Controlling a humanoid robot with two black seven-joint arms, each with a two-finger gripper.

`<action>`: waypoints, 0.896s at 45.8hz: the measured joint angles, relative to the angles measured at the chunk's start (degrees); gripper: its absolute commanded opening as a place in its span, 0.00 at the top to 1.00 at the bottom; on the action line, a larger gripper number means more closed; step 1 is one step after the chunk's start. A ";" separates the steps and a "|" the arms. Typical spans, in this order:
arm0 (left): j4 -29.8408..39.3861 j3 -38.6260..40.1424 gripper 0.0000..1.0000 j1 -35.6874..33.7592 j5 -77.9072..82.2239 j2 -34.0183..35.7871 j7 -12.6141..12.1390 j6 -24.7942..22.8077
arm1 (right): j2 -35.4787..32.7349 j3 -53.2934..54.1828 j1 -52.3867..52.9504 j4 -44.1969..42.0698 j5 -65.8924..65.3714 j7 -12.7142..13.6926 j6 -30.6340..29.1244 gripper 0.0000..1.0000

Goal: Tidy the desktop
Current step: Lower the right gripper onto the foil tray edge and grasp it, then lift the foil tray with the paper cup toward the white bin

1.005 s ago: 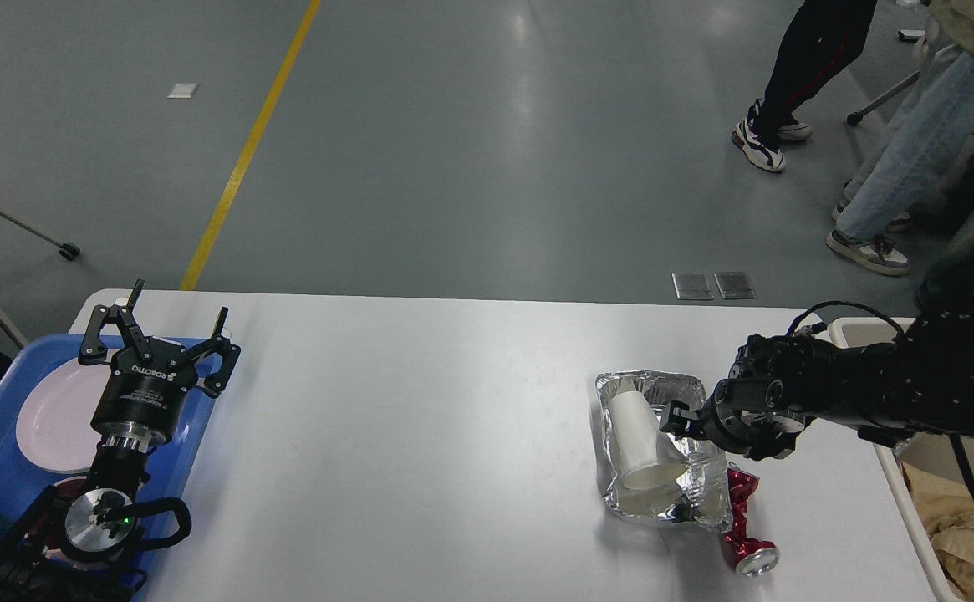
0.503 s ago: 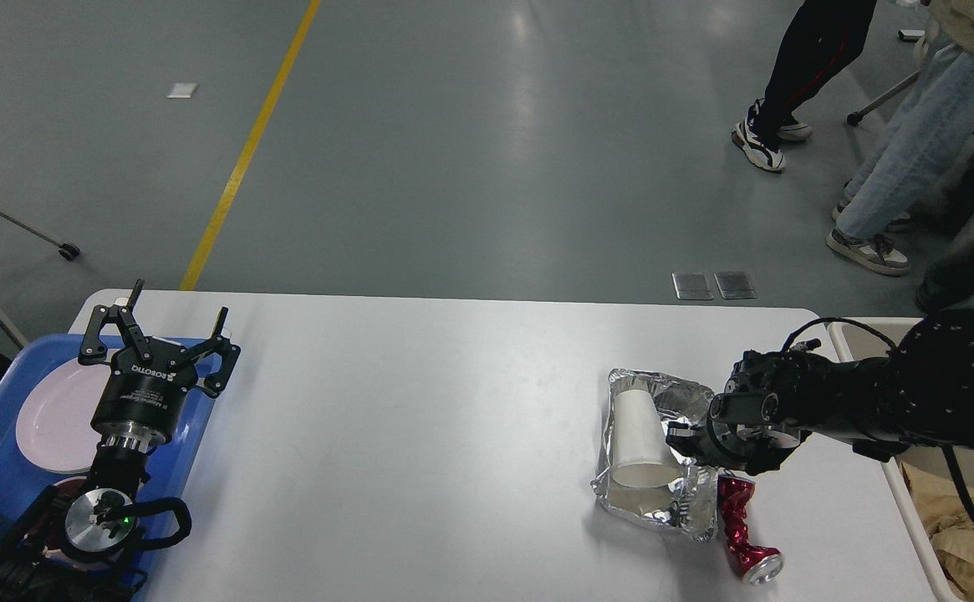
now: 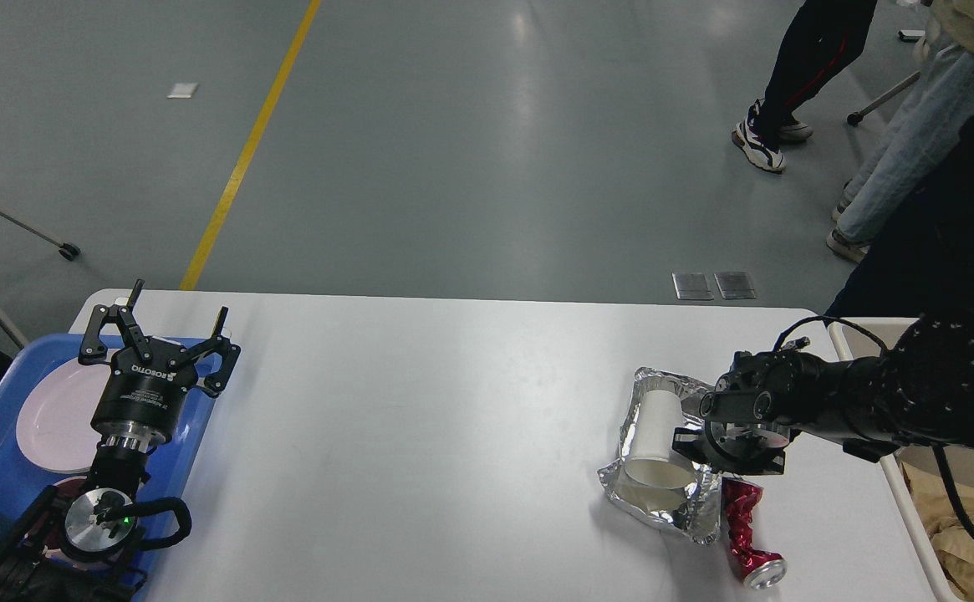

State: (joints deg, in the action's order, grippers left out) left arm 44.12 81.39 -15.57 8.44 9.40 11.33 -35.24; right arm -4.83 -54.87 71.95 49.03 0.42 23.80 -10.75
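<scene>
The white desktop [image 3: 420, 418] fills the lower view. On its right side lies a crumpled foil tray [image 3: 662, 502], tipped up on its right side, with a white paper cup [image 3: 654, 439] lying in it, mouth toward me. My right gripper [image 3: 696, 441] is shut on the foil tray's right rim. A crushed red can [image 3: 741, 527] lies just right of the tray, under the gripper. My left gripper [image 3: 177, 322] is open and empty, pointing level away from me over the desktop's left edge.
A blue tray [image 3: 2, 468] with a white plate [image 3: 52, 418] sits at the left, under my left arm. A beige bin [image 3: 917, 518] holding crumpled brown paper [image 3: 971, 535] stands off the right edge. People stand on the floor at the far right.
My right gripper has pulled the foil tray and cup to the right and tipped it up. The red can has slid slightly toward the front. The left arm has not moved.
</scene>
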 measured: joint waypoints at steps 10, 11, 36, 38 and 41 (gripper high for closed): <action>0.00 0.00 0.03 0.00 0.00 0.00 0.00 0.00 | -0.09 0.85 0.93 0.34 0.82 0.07 -0.62 1.00; 0.00 0.00 0.03 0.00 0.00 0.00 0.00 0.00 | -0.15 1.07 1.18 0.49 0.95 0.03 -0.78 1.00; 0.00 0.00 0.03 0.00 0.00 0.00 -0.04 0.05 | -14.08 -0.29 24.70 19.34 6.38 -0.25 -16.05 1.00; 0.00 0.00 0.03 0.00 0.00 0.00 -0.03 0.05 | -15.24 -1.50 28.03 21.27 6.88 -0.27 -17.68 1.00; 0.00 0.00 0.03 0.00 0.00 0.00 -0.03 0.04 | -16.62 -4.17 33.77 24.42 8.26 -0.30 -19.97 1.00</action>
State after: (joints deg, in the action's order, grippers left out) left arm 44.12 81.39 -15.57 8.44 9.41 11.30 -35.20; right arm -21.45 -59.04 105.72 73.44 8.67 23.51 -30.72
